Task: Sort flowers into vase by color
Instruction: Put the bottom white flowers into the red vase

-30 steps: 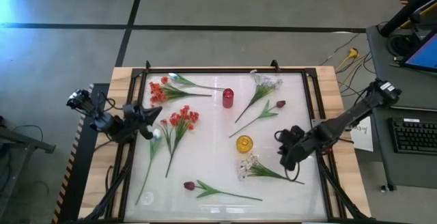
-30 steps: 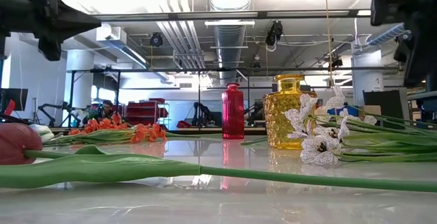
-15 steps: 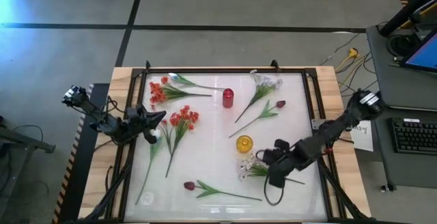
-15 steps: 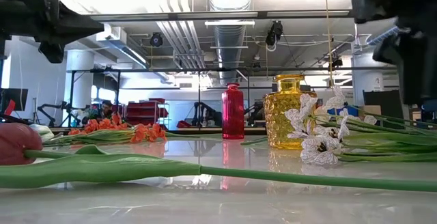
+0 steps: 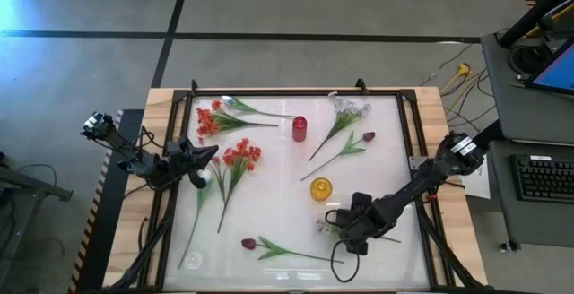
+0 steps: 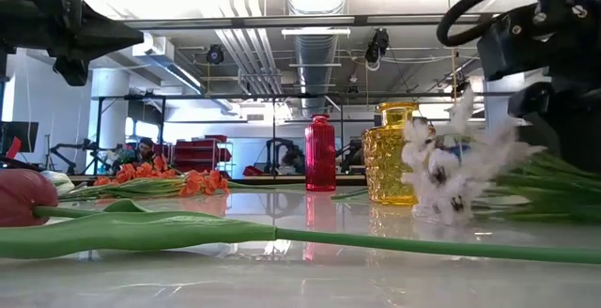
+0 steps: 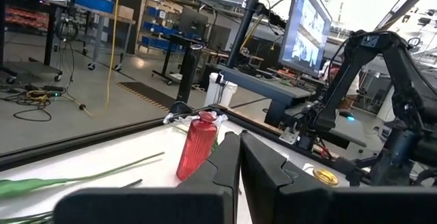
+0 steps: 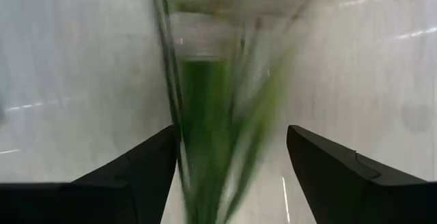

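My right gripper (image 5: 337, 227) is low over the white blossom spray (image 6: 451, 172) near the table's front right. It is open, with the spray's green stems (image 8: 205, 115) between its fingers. The spray lies on the table just in front of the yellow vase (image 5: 321, 188). The red vase (image 5: 300, 128) stands farther back. My left gripper (image 5: 208, 156) is shut and raised at the table's left, above a white tulip (image 5: 205, 177). Red-orange clusters (image 5: 240, 157), dark red tulips (image 5: 249, 243) and another white spray (image 5: 350, 108) lie flat on the table. My right gripper's open fingers (image 8: 147, 162) come down almost straight and stand on either side of the spray's stems (image 8: 205, 115), along them. One thin stem runs close by a finger's inner edge. I cannot tell whether it touches, because the view is blurred.
A second red-orange cluster (image 5: 208, 119) and a white tulip (image 5: 226, 102) lie at the far left, a dark red tulip (image 5: 368, 137) at the far right. A black frame (image 5: 296, 91) rims the white table. Bare room shows at the table's middle (image 5: 278, 195).
My right gripper has gone down and toward the table's near left, from beside the right edge onto the white spray, and has opened partway. The spray's blossoms now blur in the low view, stirred from their earlier rest.
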